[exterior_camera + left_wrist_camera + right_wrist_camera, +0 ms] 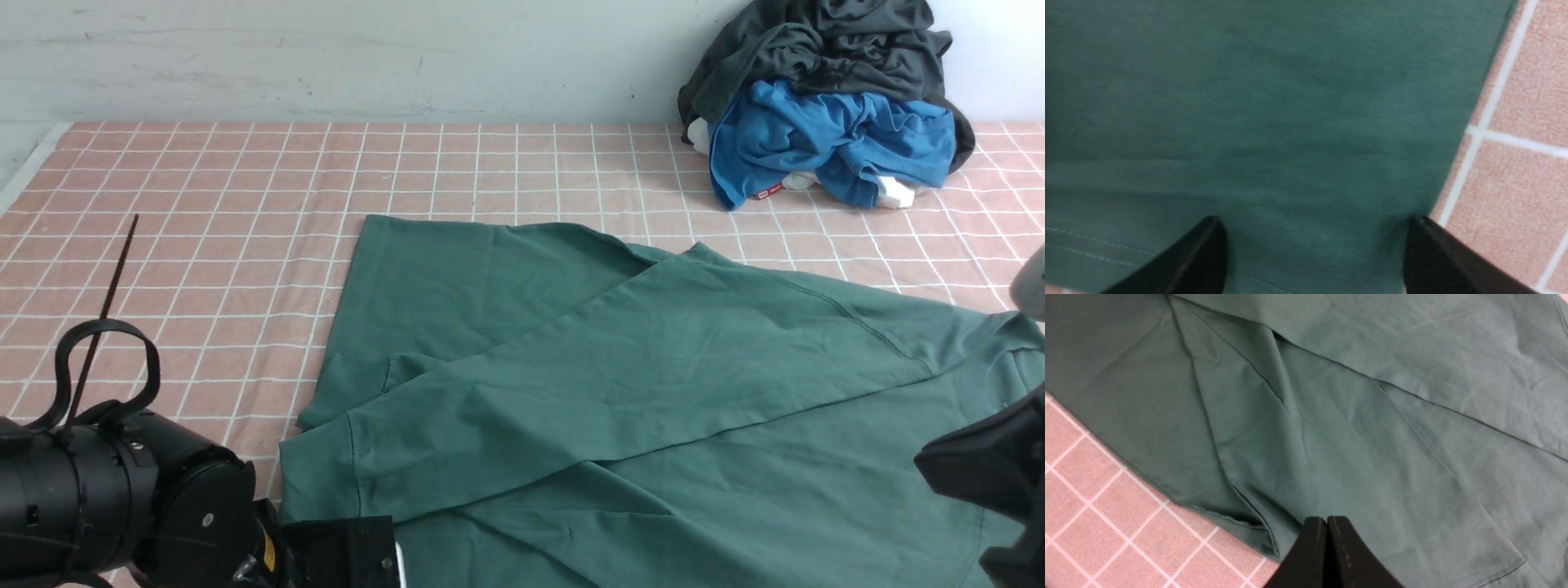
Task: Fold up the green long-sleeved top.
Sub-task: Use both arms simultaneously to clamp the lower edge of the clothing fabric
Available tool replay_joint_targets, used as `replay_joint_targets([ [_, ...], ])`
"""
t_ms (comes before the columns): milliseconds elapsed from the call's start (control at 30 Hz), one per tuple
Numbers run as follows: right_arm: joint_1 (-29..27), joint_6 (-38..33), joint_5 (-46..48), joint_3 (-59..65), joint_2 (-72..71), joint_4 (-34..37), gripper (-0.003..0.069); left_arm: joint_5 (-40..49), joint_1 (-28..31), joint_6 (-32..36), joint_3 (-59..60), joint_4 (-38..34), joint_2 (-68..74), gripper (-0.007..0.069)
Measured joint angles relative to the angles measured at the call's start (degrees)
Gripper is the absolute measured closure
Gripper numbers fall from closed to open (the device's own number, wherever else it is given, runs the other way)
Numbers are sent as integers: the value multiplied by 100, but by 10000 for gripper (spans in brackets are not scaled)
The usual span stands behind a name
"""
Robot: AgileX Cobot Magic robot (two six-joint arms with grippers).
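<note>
clothes pile (pixel 824 106) behind top (pixel 612 392), front only

Ahead of me a pink cloth (pixel 204 204), ruled into squares by white lines, covers the table. At my one o'clock, against the pale wall (pixel 326 57), a dark grey garment (pixel 824 45) slumps on top of a bright blue garment (pixel 824 143). A small red tag (pixel 767 193) shows at the blue one's seven o'clock, and white fabric (pixel 894 193) peeks out at its five o'clock.

A pink checked cloth (pixel 204 204) bears the green long-sleeved top (pixel 612 367) and, far right, a clothes heap (pixel 824 106).
</note>
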Motion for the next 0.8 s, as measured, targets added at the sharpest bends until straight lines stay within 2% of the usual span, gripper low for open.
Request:
replay_joint_targets([
  [200,0,0,0,0,0,0,673,246,-475,-11,-35,436,0,94],
  [333,0,0,0,0,0,0,673,28,-577,-366,-35,950,0,116],
  [567,0,0,0,0,0,0,673,-112,-584,-1369,-35,1932,7,161],
  [767,0,0,0,0,0,-13,673,-270,-584,-2251,-35,2251,7,218],
  [800,0,0,0,0,0,-13,673,-317,-584,-2477,-35,2269,7,253],
])
